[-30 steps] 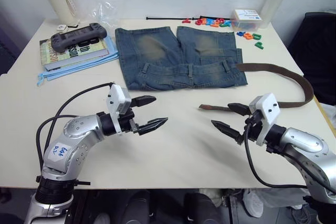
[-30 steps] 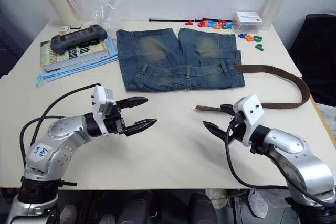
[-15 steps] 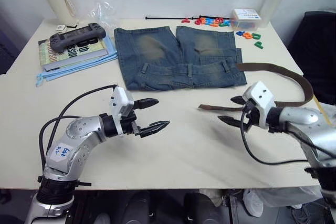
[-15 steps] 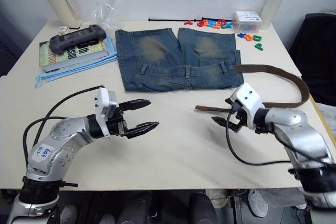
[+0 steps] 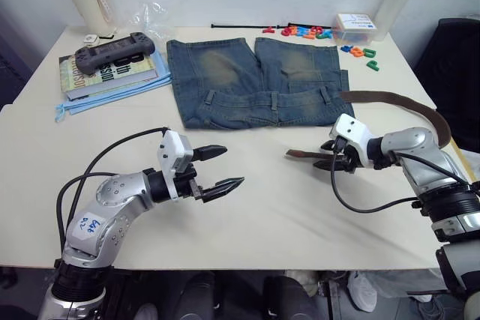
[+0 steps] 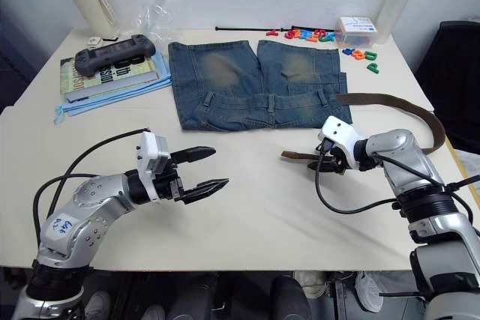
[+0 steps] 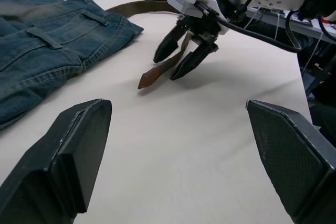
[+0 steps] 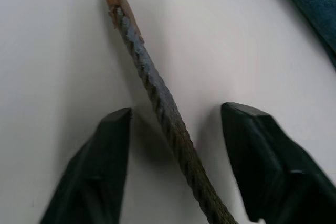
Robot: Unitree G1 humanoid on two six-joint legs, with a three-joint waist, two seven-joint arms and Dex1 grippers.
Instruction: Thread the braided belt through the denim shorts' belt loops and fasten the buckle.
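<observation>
**Right end effector straddles the belt's free end**

The right end effector (image 6: 324, 161) sits low on the counter (image 6: 255, 200), its fingers apart on either side of the braided belt (image 8: 157, 95) near its tip, not yet clamped. The belt curves away past the denim shorts (image 6: 255, 84), which lie flat. The left end effector (image 6: 201, 169) hovers with fingers spread, holding nothing.

Braided belt (image 6: 390, 99): dark brown, tan tip. Denim shorts (image 6: 255, 84): blue, faded yellowish-tan patches. Table (image 6: 255, 207): cream.
</observation>
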